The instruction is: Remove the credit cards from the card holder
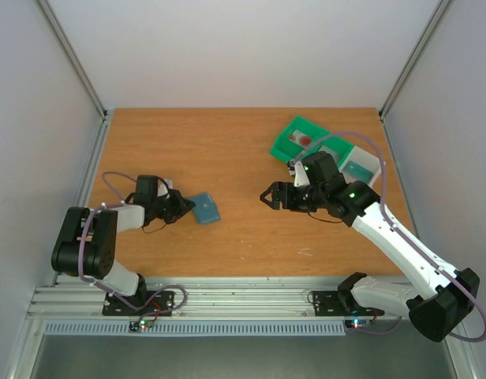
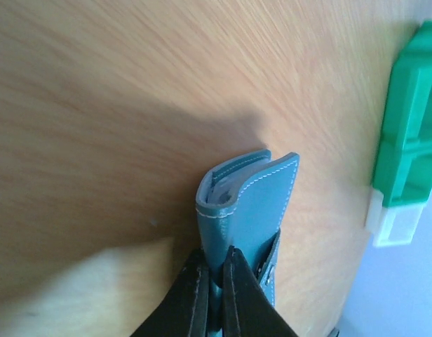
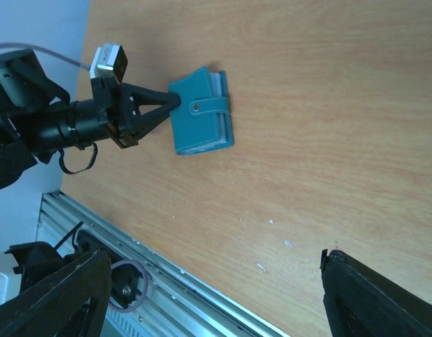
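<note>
Presently I noted left end effector (image 1: 185,208) pinched on the card holder (image 1: 205,209) edge; right end effector (image 1: 268,197) hung spread above desk (image 1: 227,154).

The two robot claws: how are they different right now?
The left claw is pinched shut on the blue wallet; the right claw is wide open and holds nothing. The left claw touches the wallet; the right claw hangs apart from it, over the middle of the table. Both are black with two fingers.
</note>
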### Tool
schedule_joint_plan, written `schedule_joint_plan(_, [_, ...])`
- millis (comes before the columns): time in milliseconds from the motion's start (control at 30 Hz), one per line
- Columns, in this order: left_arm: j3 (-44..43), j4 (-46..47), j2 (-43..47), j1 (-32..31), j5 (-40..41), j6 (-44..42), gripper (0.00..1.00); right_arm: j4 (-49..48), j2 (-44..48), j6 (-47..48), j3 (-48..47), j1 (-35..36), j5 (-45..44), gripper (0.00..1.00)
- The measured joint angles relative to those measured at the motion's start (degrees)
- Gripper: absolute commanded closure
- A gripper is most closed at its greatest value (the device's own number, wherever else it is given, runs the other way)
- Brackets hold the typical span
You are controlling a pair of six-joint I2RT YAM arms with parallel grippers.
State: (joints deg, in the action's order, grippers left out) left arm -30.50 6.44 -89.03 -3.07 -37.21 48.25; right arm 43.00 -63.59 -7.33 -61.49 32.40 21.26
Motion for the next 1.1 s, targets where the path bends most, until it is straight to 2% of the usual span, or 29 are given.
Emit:
schedule_joint_plan(300, [1.90,0.94,2.64,-9.97,-0.70,3.91,1.00,-0.11,-4.26,-0.85,0.24,6.14,-3.56,0.31])
schedule_joint_plan(567, [2.67,6.12,0.96,-18.99,-1.57,8.70,0.98,-0.94,-12.52,-1.73,0.39,11.69,-6.67,0.57])
schedule_joint_plan(833, [3.10,9.68,-1.11,-22.47,-2.27,12.04,0.77,-4.81,-23.12,-2.21,0.46,16.11,-8.17,0.61])
schedule_joint_plan(1100, [4.39,11.08,-1.49,-23.06,-2.40,13.14,0.75,-8.31,-32.17,-3.37,-0.22,16.76,-8.35,0.64])
